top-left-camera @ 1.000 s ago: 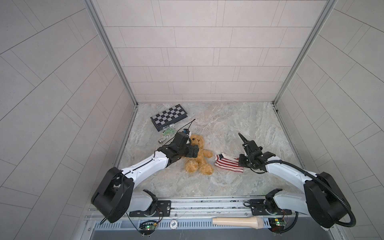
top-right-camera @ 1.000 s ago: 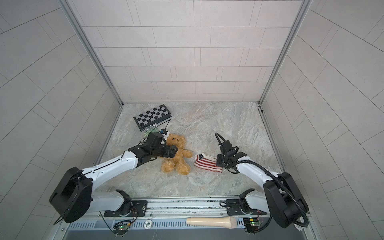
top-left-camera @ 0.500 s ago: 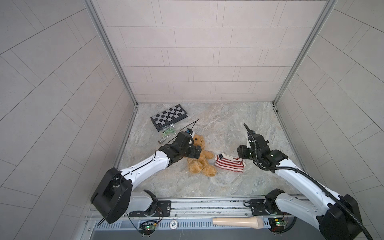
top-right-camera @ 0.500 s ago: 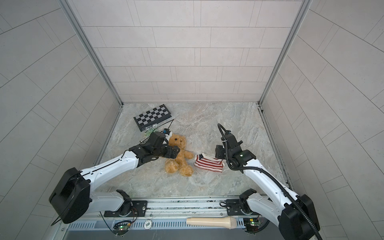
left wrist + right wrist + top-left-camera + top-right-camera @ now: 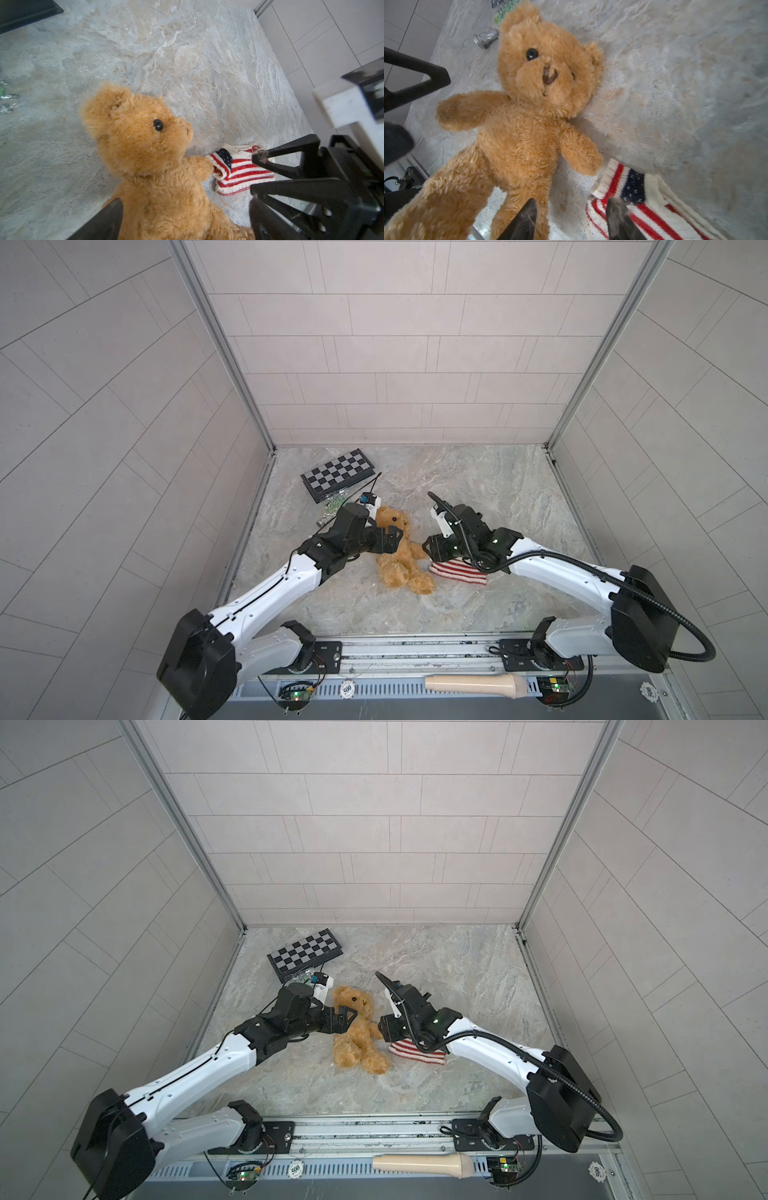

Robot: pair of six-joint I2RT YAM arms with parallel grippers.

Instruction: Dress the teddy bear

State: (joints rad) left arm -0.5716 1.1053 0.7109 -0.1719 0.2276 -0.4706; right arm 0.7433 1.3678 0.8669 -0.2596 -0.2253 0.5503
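The golden-tan teddy bear (image 5: 400,558) (image 5: 358,1038) lies on its back on the stone floor, head toward the back wall. My left gripper (image 5: 392,540) (image 5: 185,204) is open wide, its jaws on either side of the bear's (image 5: 149,158) torso. The red-and-white striped sweater (image 5: 457,572) (image 5: 415,1054) (image 5: 643,205) lies flat just right of the bear's (image 5: 525,124) outstretched arm. My right gripper (image 5: 430,549) (image 5: 572,204) is open and low between bear and sweater. One fingertip is over the bear's leg and the other over the sweater's edge, with bare floor between.
A folded chessboard (image 5: 338,475) lies at the back left, with a small clear bag of green bits (image 5: 332,506) and a little metal-capped jar (image 5: 486,38) beside the bear's head. Tiled walls close in on three sides. A beige handle (image 5: 473,685) rests on the front rail.
My right gripper opened off the sweater, which stayed on the floor, and swung left across it to the bear's arm. The left gripper stayed at the bear, opening slightly.
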